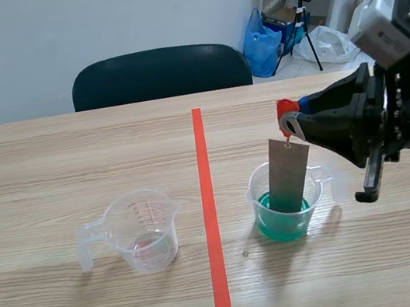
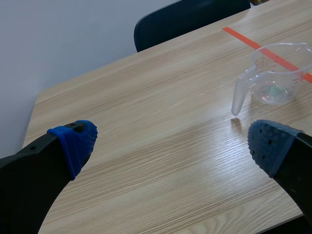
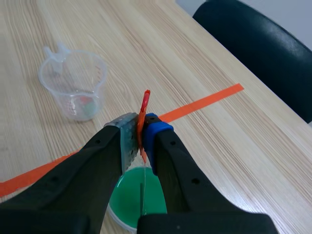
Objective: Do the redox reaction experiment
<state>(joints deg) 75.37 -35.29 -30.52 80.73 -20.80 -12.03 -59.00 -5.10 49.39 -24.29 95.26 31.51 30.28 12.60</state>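
A clear beaker (image 1: 285,201) of green liquid (image 3: 135,196) stands right of the orange line. A grey metal strip (image 1: 287,173) hangs from a red clip (image 1: 286,112), its lower end dipped in the liquid. My right gripper (image 1: 299,118) is shut on the red clip (image 3: 145,114) above the beaker. An empty clear measuring cup (image 1: 141,230) with red marks stands left of the line, also seen ahead of the right gripper as the cup (image 3: 74,83). My left gripper (image 2: 173,146) is open over bare table, with the measuring cup (image 2: 273,78) ahead of it to the right.
A dark chair (image 1: 160,74) stands at the table's far edge. Blue and white bags (image 1: 264,37) and a stand lie on the floor beyond. The table's left edge (image 2: 34,112) is close to the left gripper.
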